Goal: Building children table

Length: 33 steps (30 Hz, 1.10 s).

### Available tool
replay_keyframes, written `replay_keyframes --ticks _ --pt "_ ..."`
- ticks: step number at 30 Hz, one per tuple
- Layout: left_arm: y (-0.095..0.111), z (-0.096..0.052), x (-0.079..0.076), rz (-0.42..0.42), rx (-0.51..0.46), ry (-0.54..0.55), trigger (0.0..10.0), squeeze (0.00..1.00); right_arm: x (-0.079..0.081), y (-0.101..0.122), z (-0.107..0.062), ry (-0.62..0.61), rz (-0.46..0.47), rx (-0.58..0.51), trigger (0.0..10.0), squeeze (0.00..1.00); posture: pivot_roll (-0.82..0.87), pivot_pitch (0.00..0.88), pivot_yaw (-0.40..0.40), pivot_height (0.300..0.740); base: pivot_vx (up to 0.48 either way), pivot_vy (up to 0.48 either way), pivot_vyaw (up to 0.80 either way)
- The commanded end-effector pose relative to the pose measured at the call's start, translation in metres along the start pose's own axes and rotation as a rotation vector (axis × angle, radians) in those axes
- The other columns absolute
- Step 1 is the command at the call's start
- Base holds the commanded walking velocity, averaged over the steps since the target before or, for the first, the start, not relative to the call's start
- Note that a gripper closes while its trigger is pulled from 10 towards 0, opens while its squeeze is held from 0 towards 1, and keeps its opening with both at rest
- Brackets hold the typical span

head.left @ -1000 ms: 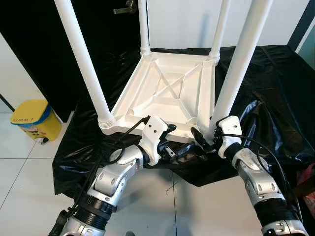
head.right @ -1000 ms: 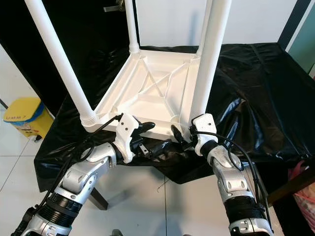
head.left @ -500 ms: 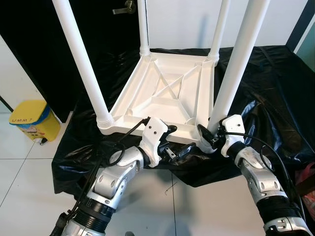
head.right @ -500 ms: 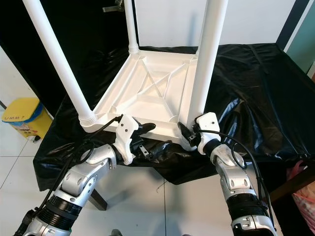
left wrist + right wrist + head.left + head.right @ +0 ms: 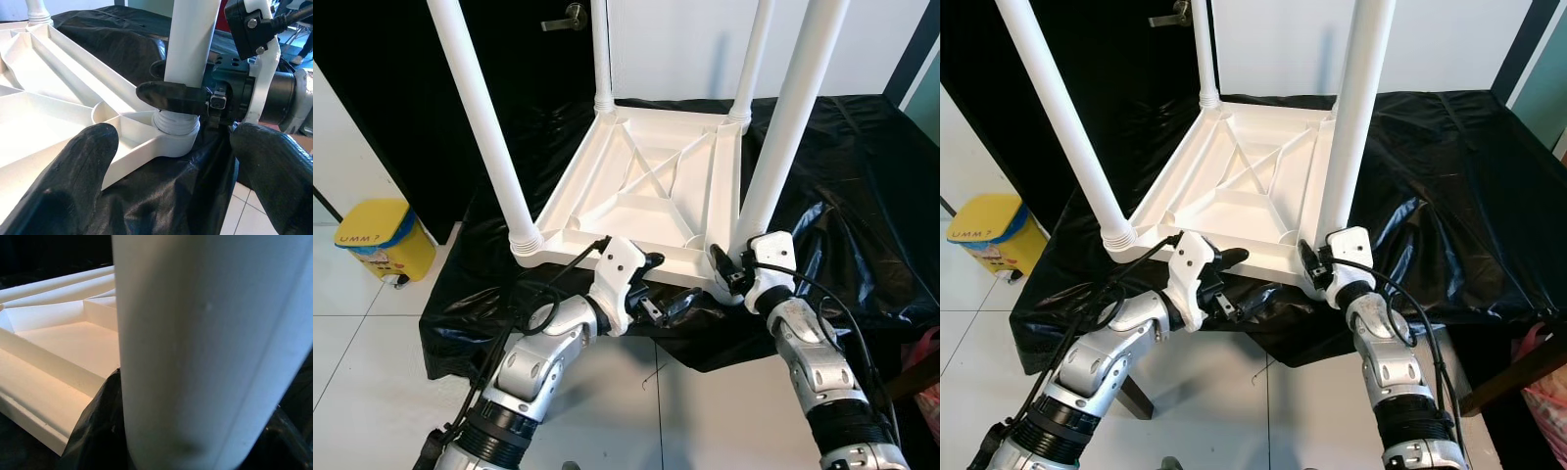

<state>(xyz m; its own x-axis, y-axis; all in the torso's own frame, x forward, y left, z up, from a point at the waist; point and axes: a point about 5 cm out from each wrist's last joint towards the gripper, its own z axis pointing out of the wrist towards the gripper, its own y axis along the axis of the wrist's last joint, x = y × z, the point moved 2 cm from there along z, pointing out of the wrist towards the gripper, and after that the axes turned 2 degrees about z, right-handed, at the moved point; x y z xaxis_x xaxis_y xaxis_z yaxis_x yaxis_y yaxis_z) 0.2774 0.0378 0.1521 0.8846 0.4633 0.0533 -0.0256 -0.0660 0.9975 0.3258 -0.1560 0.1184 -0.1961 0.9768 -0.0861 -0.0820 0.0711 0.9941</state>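
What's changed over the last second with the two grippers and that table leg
The right gripper has closed in from beside the near right leg to clasp its base. The left gripper stays open at the tabletop's near edge. The upturned table and its four legs have not shifted on the black sheet.

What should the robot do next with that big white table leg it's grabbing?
Probably twist the near right leg tighter into its socket. The right gripper is clamped round its base on the upturned tabletop, and thread rings show above the socket in the left wrist view. The left gripper waits open nearby.
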Motion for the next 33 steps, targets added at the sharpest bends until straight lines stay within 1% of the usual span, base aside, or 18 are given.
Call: replay_keyframes --ticks 1,2,4,5,6,7,8,9,11,15,22,23,27,33 --pt "-0.003 -0.001 -0.003 -0.004 0.016 -0.021 10.0 0.00 -0.003 -0.020 -0.007 -0.079 -0.001 0.093 10.0 0.00 -0.03 0.000 0.008 0.740 0.000 0.000 0.00" --pt "-0.003 0.000 -0.003 -0.003 0.018 -0.026 10.0 0.00 -0.001 -0.023 -0.009 -0.165 0.005 0.102 10.0 0.00 -0.03 0.000 0.003 0.740 0.000 0.000 0.00" --pt "-0.003 0.000 -0.003 -0.003 0.018 -0.026 10.0 0.00 -0.001 -0.023 -0.009 -0.165 0.005 0.102 10.0 0.00 -0.03 0.000 0.003 0.740 0.000 0.000 0.00" --pt "-0.003 0.000 -0.003 -0.003 0.018 -0.028 10.0 0.00 0.000 -0.025 -0.011 -0.225 0.008 0.108 10.0 0.00 -0.03 0.000 0.003 0.740 0.000 0.000 0.00" --pt "-0.003 0.000 -0.003 -0.003 0.018 -0.028 10.0 0.00 0.000 -0.025 -0.011 -0.225 0.008 0.108 10.0 0.00 -0.03 0.000 0.003 0.740 0.000 0.000 0.00" --pt "-0.003 0.001 -0.003 -0.003 0.016 -0.027 10.0 0.00 0.008 -0.025 -0.012 -0.267 0.033 0.109 10.0 0.00 -0.03 0.000 -0.003 0.740 0.000 0.000 0.00" --pt "-0.003 0.001 -0.003 -0.003 0.016 -0.027 10.0 0.00 0.008 -0.025 -0.012 -0.267 0.033 0.109 10.0 0.00 -0.03 0.000 -0.003 0.740 0.000 0.000 0.00" --pt "-0.002 0.001 -0.003 -0.004 0.014 -0.026 10.0 0.00 0.015 -0.024 -0.012 -0.274 0.048 0.107 10.0 0.00 -0.03 0.000 -0.003 0.740 0.000 0.000 0.00" --pt "-0.002 0.002 -0.004 -0.004 0.013 -0.028 10.0 0.00 0.018 -0.022 -0.012 -0.276 0.054 0.103 10.0 0.00 -0.03 0.000 -0.004 0.740 0.000 0.000 0.00" --pt "-0.002 0.002 -0.005 -0.006 0.013 -0.030 10.0 0.00 0.014 -0.021 -0.014 -0.296 0.040 0.107 10.0 0.00 -0.03 0.000 -0.009 0.740 0.000 0.000 0.00" --pt "-0.002 0.002 -0.004 -0.009 0.011 -0.024 10.0 0.00 0.017 -0.019 -0.015 -0.290 0.026 0.109 10.0 0.00 -0.03 0.000 -0.016 0.740 0.000 0.000 0.00" --pt "-0.003 0.003 -0.005 -0.010 0.010 -0.024 10.0 0.00 0.019 -0.018 -0.015 -0.284 0.023 0.102 10.0 1.00 -0.03 0.000 -0.018 0.740 0.000 0.000 0.00" --pt "-0.003 0.003 -0.006 -0.013 0.008 -0.023 10.0 0.00 0.019 -0.013 -0.014 -0.273 0.021 0.081 10.0 1.00 -0.03 0.000 -0.019 0.740 0.000 0.000 0.00" --pt "-0.003 0.003 -0.006 -0.014 0.006 -0.021 10.0 0.00 0.015 -0.011 -0.019 -0.243 0.009 0.057 10.0 1.00 -0.02 0.000 -0.020 0.740 0.000 0.000 0.00"
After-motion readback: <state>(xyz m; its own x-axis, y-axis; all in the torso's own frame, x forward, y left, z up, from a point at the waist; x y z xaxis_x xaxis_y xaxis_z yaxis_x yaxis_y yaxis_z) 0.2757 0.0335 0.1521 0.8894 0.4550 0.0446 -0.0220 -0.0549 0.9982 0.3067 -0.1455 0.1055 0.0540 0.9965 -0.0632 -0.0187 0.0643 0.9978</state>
